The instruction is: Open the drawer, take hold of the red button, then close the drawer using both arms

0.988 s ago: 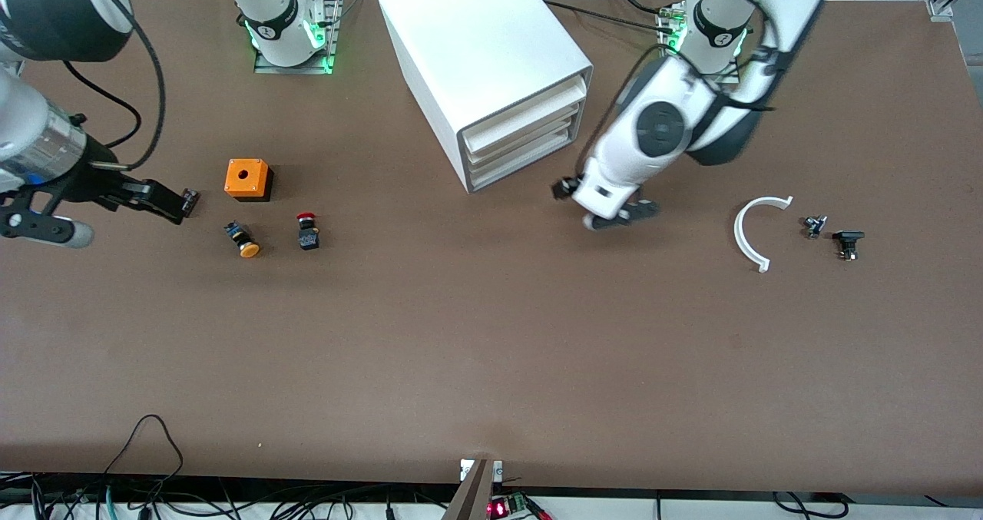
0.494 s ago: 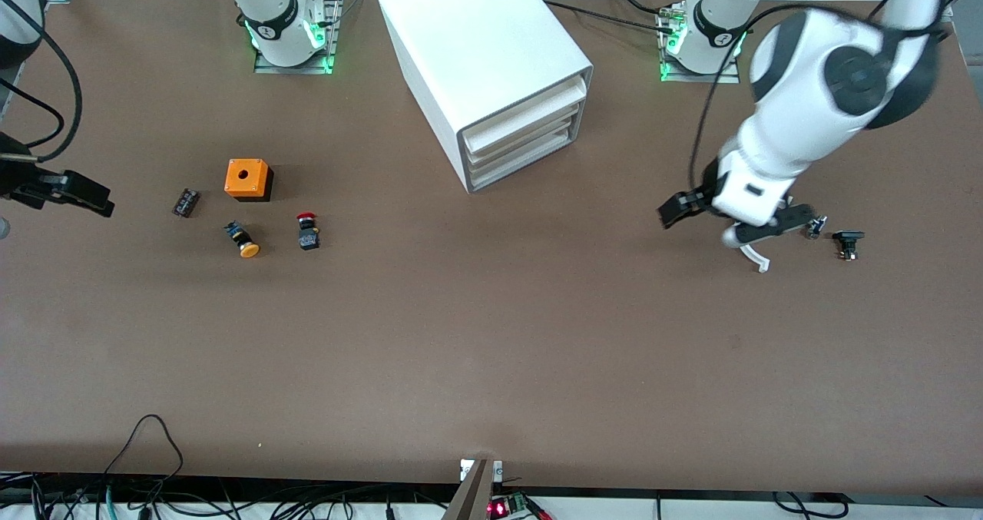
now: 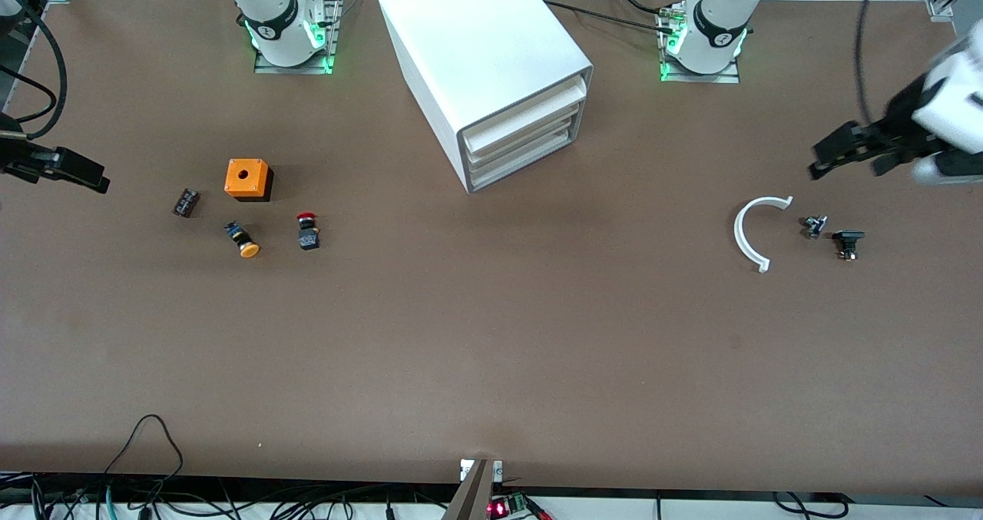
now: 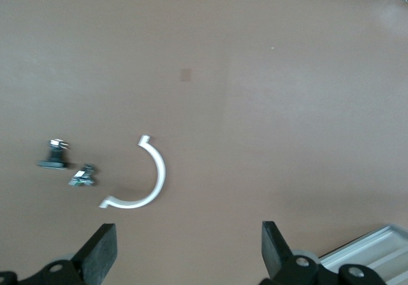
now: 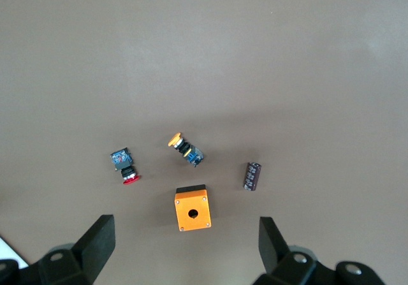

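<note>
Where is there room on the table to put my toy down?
Lots of bare table lies nearer the front camera than everything. It's crowded around the orange box, the button and the yellow button, and by the white arc.

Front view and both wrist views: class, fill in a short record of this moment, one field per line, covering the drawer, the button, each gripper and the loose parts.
drawer: middle drawer of the white cabinet, shut
button: red-capped button on the table, beside the yellow-capped button, nearer the front camera than the orange box
left gripper: open, empty, over the left arm's end of the table, above the white curved piece
right gripper: open, empty, at the right arm's end
other parts: dark cylinder; two small black parts
</note>
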